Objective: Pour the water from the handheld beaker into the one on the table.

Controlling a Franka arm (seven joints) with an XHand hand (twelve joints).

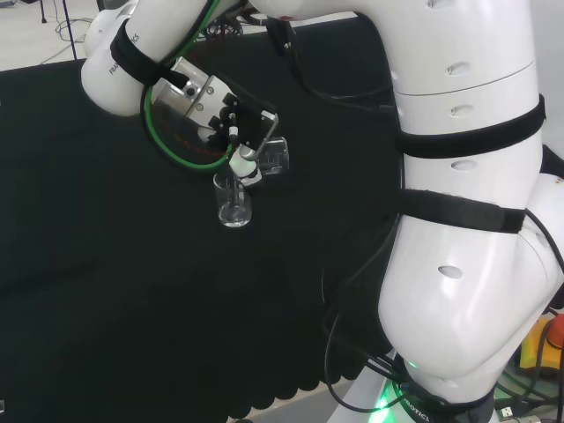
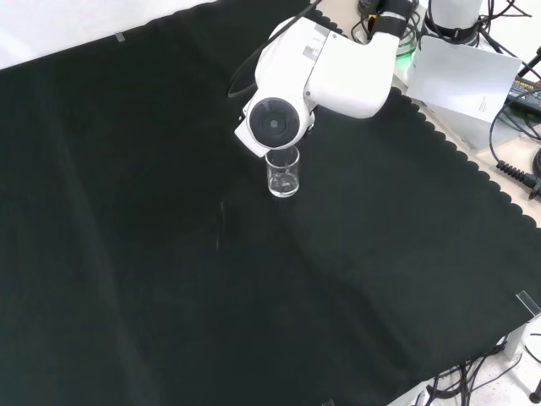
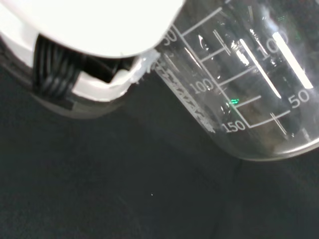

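Hand: the hand [image 1: 236, 132] is hanging over the black-clothed counter [image 1: 106, 291] in the head view, its fingers curling round a clear beaker.
Held beaker: the held beaker [image 1: 275, 155] is lying tipped on its side in the hand, its mouth turning toward the standing beaker below it; in the wrist view the held beaker [image 3: 249, 84] is showing its white measuring marks close up, tilting steeply above the dark cloth.
Standing beaker: the standing beaker [image 1: 233, 199] is sitting upright on the counter just under the hand in the head view; in the front view the standing beaker [image 2: 283, 172] is resting directly below the round grey cap of the arm's white link [image 2: 275, 123].
Water: whether water is running between the two beakers, or how much either is holding, cannot be told.
Gap: the held beaker is hovering close above the standing beaker's rim; whether the two are touching cannot be told.
Arm: the white arm [image 1: 467, 220] is rising at the right of the standing beaker in the head view, reaching over the counter.
Cable: a green cable [image 1: 176, 154] is looping beside the hand, just above the standing beaker.
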